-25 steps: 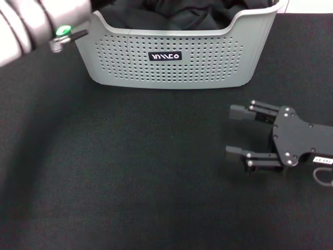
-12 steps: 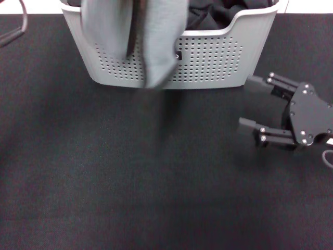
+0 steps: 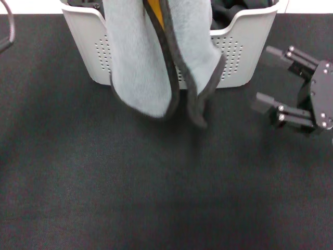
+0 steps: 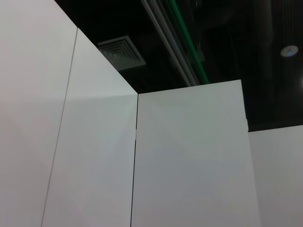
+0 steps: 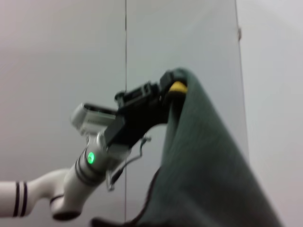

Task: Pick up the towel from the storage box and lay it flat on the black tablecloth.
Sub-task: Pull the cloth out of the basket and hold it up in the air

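The towel hangs in folds in front of the storage box, grey side out, with black edging and a strip of orange at the top. Its lower ends hang just above the black tablecloth. My left gripper is out of the head view. The right wrist view shows it shut on the top of the towel, holding it up in the air. My right gripper is open and empty above the tablecloth, to the right of the box and apart from the towel.
Black fabric with folds lies inside the storage box. The left wrist view shows only white wall panels and a dark ceiling. A cable loops at the far left edge.
The towel has come up out of the box and now hangs lower and wider in front of it. My right gripper has risen a little.
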`<act>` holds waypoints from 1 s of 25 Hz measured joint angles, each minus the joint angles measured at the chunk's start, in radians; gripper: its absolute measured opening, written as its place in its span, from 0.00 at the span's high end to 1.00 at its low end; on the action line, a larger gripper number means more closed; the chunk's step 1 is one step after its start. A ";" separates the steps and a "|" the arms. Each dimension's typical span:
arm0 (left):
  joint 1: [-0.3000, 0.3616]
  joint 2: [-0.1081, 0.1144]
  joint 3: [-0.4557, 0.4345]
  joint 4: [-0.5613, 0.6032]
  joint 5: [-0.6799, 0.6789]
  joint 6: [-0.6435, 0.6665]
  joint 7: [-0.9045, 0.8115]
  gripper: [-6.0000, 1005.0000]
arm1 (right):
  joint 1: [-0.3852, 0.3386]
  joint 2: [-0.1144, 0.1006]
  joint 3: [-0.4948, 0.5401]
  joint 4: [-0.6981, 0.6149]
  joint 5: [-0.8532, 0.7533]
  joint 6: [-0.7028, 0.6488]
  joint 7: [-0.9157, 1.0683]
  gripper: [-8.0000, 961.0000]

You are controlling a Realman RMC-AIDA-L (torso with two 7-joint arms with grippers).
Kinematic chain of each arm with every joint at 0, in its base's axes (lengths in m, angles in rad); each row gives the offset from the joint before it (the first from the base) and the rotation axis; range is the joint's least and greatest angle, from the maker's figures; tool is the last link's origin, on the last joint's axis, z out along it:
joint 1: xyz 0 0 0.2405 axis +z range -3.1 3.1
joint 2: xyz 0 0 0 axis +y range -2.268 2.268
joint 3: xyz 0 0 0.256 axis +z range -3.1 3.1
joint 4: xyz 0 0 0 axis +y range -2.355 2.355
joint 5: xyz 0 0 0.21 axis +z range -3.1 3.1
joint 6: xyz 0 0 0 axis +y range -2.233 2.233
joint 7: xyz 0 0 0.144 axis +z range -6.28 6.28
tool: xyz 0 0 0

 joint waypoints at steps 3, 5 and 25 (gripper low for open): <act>-0.001 -0.001 0.021 -0.017 -0.010 0.002 0.017 0.99 | 0.005 0.002 -0.012 -0.002 0.028 0.002 0.000 0.17; -0.004 -0.001 0.037 -0.025 -0.025 0.010 0.033 0.99 | 0.012 0.003 -0.034 -0.012 0.044 0.002 0.000 0.17; -0.052 -0.003 0.081 -0.192 -0.123 0.085 0.162 0.99 | 0.023 0.007 -0.136 -0.096 0.109 -0.004 0.010 0.19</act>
